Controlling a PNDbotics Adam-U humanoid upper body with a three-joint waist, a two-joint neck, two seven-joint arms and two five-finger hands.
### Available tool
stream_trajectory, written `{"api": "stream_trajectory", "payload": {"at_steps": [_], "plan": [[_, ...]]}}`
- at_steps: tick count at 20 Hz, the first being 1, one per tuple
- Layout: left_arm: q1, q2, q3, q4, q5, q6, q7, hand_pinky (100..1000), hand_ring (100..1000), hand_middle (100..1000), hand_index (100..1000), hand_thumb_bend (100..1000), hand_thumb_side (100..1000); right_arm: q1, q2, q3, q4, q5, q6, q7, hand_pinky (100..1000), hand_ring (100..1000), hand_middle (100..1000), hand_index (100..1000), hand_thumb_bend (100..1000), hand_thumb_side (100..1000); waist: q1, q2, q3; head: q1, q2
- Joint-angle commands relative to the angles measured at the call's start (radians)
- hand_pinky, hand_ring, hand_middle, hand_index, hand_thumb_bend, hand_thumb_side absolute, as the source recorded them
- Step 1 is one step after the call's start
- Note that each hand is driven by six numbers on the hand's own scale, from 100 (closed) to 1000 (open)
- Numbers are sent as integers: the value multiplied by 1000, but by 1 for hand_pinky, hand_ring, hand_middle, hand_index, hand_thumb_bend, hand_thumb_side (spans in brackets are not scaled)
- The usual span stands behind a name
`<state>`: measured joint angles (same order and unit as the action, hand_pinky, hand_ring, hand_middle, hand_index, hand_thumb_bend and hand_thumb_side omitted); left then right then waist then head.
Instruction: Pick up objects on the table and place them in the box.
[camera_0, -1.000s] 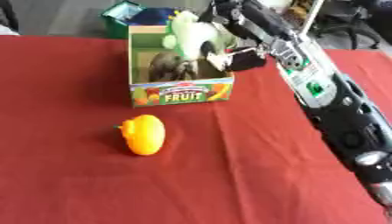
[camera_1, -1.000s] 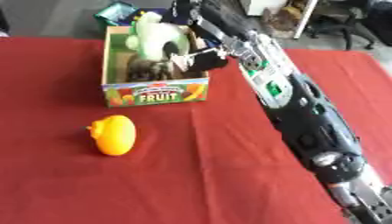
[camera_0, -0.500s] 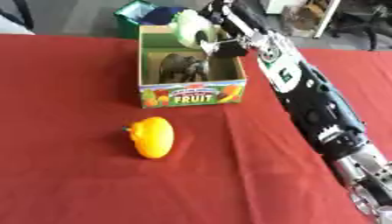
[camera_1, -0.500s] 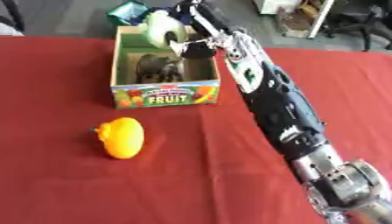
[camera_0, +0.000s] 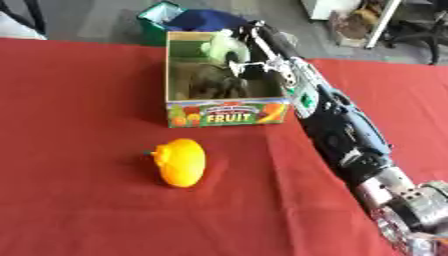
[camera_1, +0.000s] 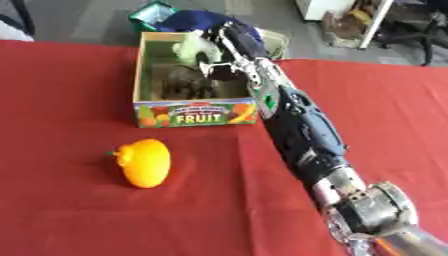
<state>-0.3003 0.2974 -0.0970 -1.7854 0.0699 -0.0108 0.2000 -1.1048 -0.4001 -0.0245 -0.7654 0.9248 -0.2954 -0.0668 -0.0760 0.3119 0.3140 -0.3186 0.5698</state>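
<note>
A cardboard box (camera_0: 226, 113) with a FRUIT label stands at the far middle of the red table. My right hand (camera_0: 255, 54) reaches over its back right corner, fingers curled round a pale green object (camera_0: 220, 49) that sits just above the box's inside. A dark lumpy object (camera_0: 210, 83) lies on the box floor. An orange-yellow fruit (camera_0: 180, 162) with a small stem lies on the cloth in front of the box, to its left. My left hand shows in no view.
The red cloth (camera_0: 79, 210) covers the whole table. Behind the far edge stand a green bin (camera_0: 158, 19) and a blue bag (camera_0: 206, 20). Furniture legs and clutter fill the floor at the upper right.
The camera has shifted, so the whole picture moved. Relative to the box, my right hand and the pale green object have sunk lower into its back right part.
</note>
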Motion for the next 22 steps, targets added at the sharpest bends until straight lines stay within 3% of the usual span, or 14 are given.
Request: {"api": "stream_trajectory", "payload": {"at_steps": [1,6,10,15,22], "plan": [[-12,5,-1,-17,2,-2,-4,631,613,525,636,208,574,-18,-23,-8,7,41,30,50,815,826,902,923,100,200,4,-19,1,-2,-13],[-10,5,0,-16,1,-3,-3,631,613,524,635,210,574,-14,-37,-13,-22,41,35,76,862,865,932,954,100,205,-1,-23,-1,-3,-12],[-7,5,0,-14,0,-4,-2,631,613,524,635,211,574,0,-57,-6,-81,-3,0,115,830,836,893,926,100,175,-4,-28,-8,-1,-10],[2,6,4,-12,-2,-6,2,631,613,524,634,214,574,56,-132,66,-304,-227,-98,246,768,779,841,910,100,145,-7,-37,-29,8,-3],[14,10,10,-9,-5,-8,8,631,613,523,634,214,573,169,-226,169,-630,-535,-123,436,769,795,867,921,100,144,-2,-45,-59,14,12]]}}
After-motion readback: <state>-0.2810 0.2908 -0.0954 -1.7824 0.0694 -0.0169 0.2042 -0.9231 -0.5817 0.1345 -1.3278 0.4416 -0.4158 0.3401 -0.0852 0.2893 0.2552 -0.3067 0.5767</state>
